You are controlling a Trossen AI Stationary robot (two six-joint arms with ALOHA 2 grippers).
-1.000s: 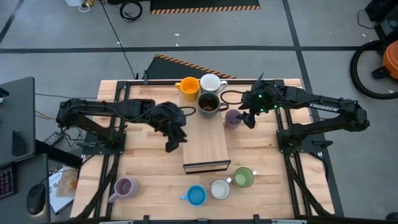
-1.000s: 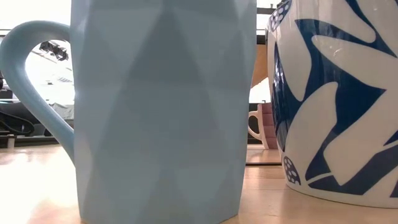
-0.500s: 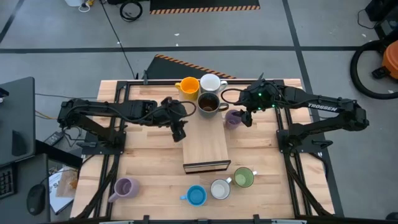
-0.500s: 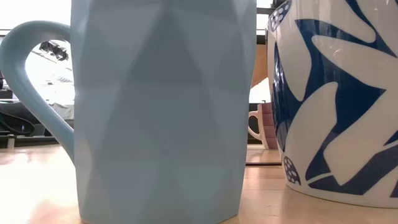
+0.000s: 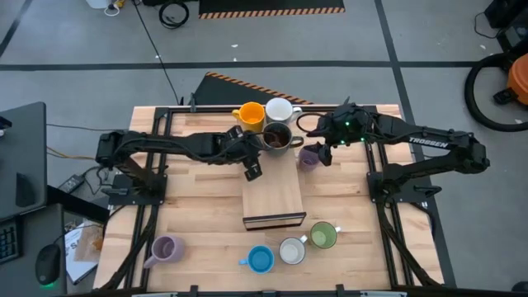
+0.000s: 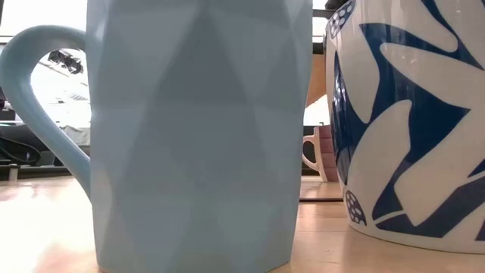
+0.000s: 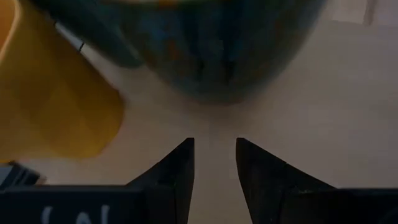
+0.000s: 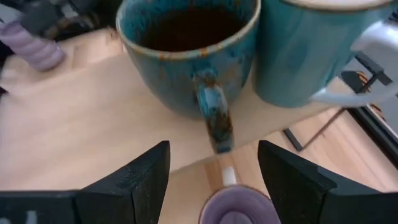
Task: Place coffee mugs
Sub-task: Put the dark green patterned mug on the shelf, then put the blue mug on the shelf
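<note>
In the high view the dark brown mug (image 5: 276, 139) and a white mug (image 5: 280, 109) stand at the far end of the long pale board (image 5: 274, 194), with the orange mug (image 5: 247, 114) beside them. My left gripper (image 5: 254, 167) hovers just left of the dark mug (image 7: 224, 43), fingers narrowly open (image 7: 214, 155), the orange mug (image 7: 43, 93) to one side. My right gripper (image 5: 323, 153) is open (image 8: 212, 180) over a lavender mug (image 5: 309, 155) (image 8: 239, 208) standing on the table right of the board. It faces the dark mug's handle (image 8: 212, 118).
Near the table's front edge stand a second lavender mug (image 5: 167, 248), the blue mug (image 5: 261, 259), a white patterned mug (image 5: 291, 250) and the green mug (image 5: 322, 235). The blue mug (image 6: 197, 136) and the patterned mug (image 6: 409, 129) fill the low view.
My left gripper has travelled toward the table's right and far side, from beside the board's left edge up to the dark brown mug, the arm stretching out. No mug has moved.
</note>
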